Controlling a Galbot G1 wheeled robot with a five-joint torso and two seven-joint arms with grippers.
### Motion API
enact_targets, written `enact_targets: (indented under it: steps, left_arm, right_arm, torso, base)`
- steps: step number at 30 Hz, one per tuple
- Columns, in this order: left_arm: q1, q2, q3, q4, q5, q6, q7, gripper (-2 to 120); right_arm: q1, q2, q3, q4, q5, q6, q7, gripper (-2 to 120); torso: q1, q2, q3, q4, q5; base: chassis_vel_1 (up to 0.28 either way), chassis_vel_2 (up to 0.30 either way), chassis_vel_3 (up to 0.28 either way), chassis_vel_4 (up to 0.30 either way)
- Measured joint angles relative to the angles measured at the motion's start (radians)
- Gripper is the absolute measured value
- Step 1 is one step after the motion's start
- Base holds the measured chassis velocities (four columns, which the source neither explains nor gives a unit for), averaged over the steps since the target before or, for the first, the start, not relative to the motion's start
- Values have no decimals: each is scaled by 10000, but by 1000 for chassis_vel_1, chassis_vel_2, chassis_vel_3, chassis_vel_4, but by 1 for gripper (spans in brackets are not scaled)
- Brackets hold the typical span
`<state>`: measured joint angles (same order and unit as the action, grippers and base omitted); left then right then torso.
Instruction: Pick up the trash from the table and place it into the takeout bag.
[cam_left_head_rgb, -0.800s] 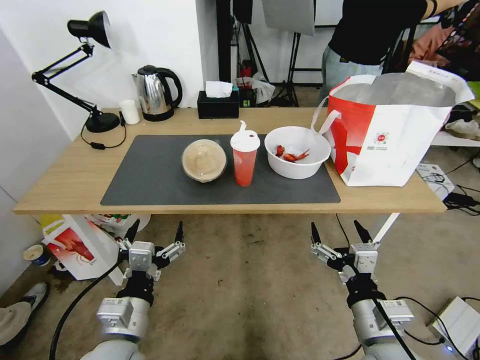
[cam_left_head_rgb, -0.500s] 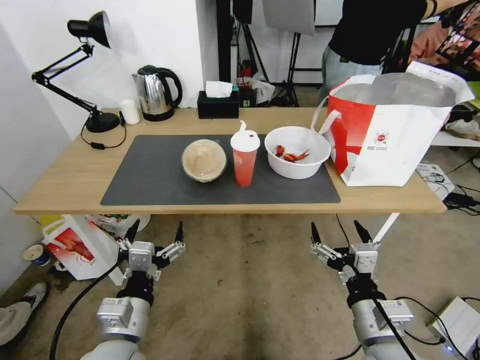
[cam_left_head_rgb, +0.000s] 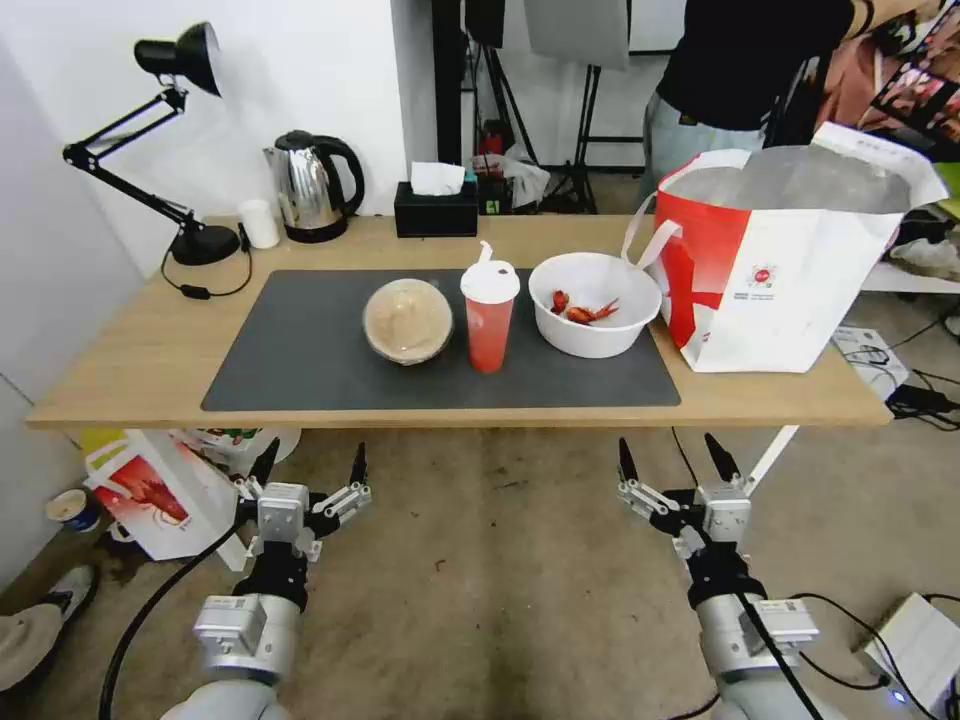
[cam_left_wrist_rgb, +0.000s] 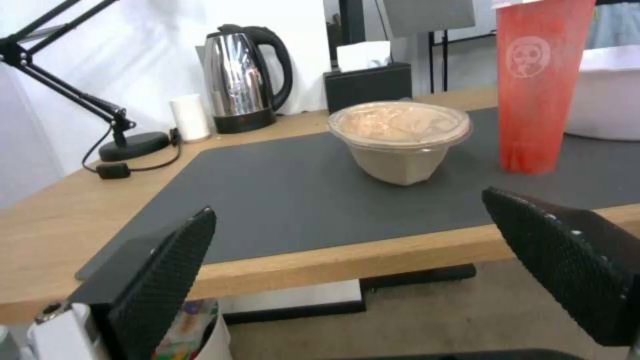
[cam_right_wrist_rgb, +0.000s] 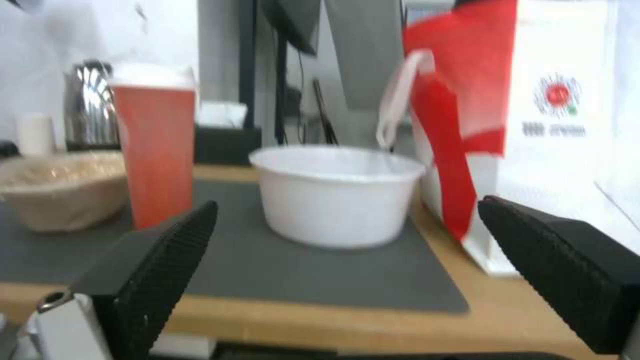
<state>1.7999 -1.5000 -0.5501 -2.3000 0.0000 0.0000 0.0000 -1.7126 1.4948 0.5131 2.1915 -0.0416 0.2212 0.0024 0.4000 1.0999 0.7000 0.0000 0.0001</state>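
both hands hang low in front of the bench edge, over the bare floor: the left hand (cam_left_head_rgb: 308, 468) with its black fingers spread apart and holding nothing, the right hand (cam_left_head_rgb: 670, 462) likewise spread and empty. nothing has been picked up yet.

on the long light-wood bench (cam_left_head_rgb: 130, 370) lies a large dark grey mat (cam_left_head_rgb: 300, 360), and the trash stands on it in a row: the round clear-lidded beige-brown container (cam_left_head_rgb: 407, 320), just beside it the tall red cup with a white lid (cam_left_head_rgb: 489, 318), then the white plastic bowl with red crayfish scraps (cam_left_head_rgb: 595, 303). the bowl sits just beside the large white and red takeout bag with silver foil lining (cam_left_head_rgb: 790, 260), whose mouth stands open at the right end of the bench.

the likeliest trouble, i judge, is the tall cup: it is narrow, stands close between its neighbours, and a spread finger reaching for the bowl or container could tip it. the open bowl could spill scraps if tilted on the way up. the bag's rim is high and soft, and its white loop handle (cam_left_head_rgb: 645, 235) hangs toward the bowl, so a load carried too low may snag it or push the bag over.

farther back stand a small plain white cup (cam_left_head_rgb: 260, 222), a steel kettle (cam_left_head_rgb: 310, 187), a black tissue box (cam_left_head_rgb: 436, 205) and a black desk lamp (cam_left_head_rgb: 170, 150), all well apart from the trash.
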Motion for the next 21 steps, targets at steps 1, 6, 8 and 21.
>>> enact_targets:
  steps: [1, 6, 8, 21]
  left_arm:
    - [0, 0, 0, 0, 0, 0, 0, 100]
    - [0, 0, 0, 0, 0, 0, -1, 100]
    - [0, 0, 0, 0, 0, 0, -1, 100]
    - [0, 0, 0, 0, 0, 0, 0, 100]
  right_arm:
    - [0, 0, 0, 0, 0, 0, 0, 100]
    - [336, -19, -127, -399, -141, 836, 4, 100]
    - [533, -32, -210, -641, -225, 1341, -4, 100]
    - [2153, -651, -636, -1942, -281, 3969, -24, 100]
  torso:
    - [0, 0, 0, 0, 0]
    - [0, 1, 0, -4, -3]
    - [0, 1, 0, 1, 0]
    - [0, 0, 1, 0, 0]
  base:
    - [0, 0, 0, 0]
    - [0, 0, 0, 0]
    - [0, 0, 0, 0]
    - [0, 0, 0, 0]
